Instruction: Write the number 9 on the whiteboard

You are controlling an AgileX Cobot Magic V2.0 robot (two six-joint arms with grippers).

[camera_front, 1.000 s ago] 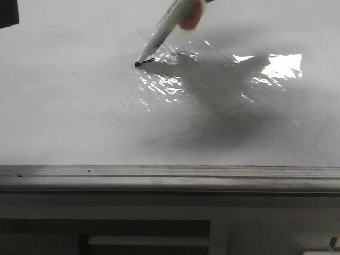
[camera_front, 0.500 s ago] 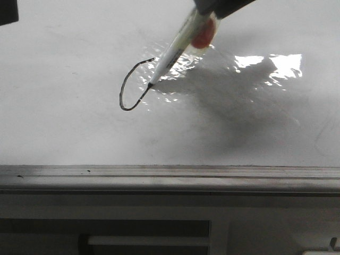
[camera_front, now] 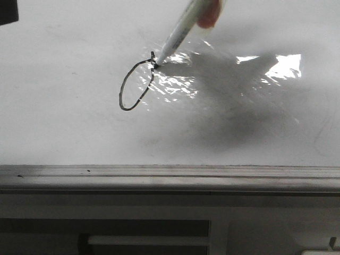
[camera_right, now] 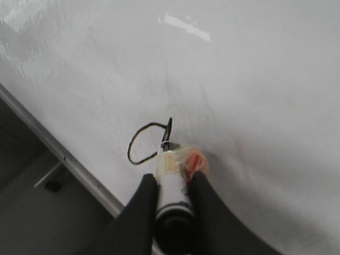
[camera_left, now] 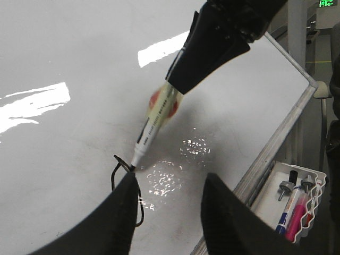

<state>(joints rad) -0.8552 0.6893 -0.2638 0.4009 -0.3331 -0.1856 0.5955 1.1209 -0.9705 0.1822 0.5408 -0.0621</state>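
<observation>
The whiteboard [camera_front: 64,122] is glossy white. On it is a thin black oval loop [camera_front: 121,94], the round part of the number 9, with no tail. My right gripper [camera_right: 172,179] is shut on a white marker [camera_front: 178,34] wrapped in yellow and orange tape. The marker's tip touches the board at the loop's upper right, where the line meets itself. The loop also shows in the right wrist view [camera_right: 130,151] and the left wrist view [camera_left: 112,178]. My left gripper [camera_left: 170,180] is open and empty, hovering over the board beside the loop.
The board's grey metal frame edge [camera_front: 170,178] runs along the near side. A wrinkled shiny patch [camera_front: 281,66] lies right of the loop. A white tray [camera_left: 319,180] holding several markers hangs beyond the frame. A dark object [camera_front: 8,13] sits at the far left corner.
The marker tip has drawn the loop: first a short stroke at the top, then down round the left side, now back up to the start, closing the oval.
</observation>
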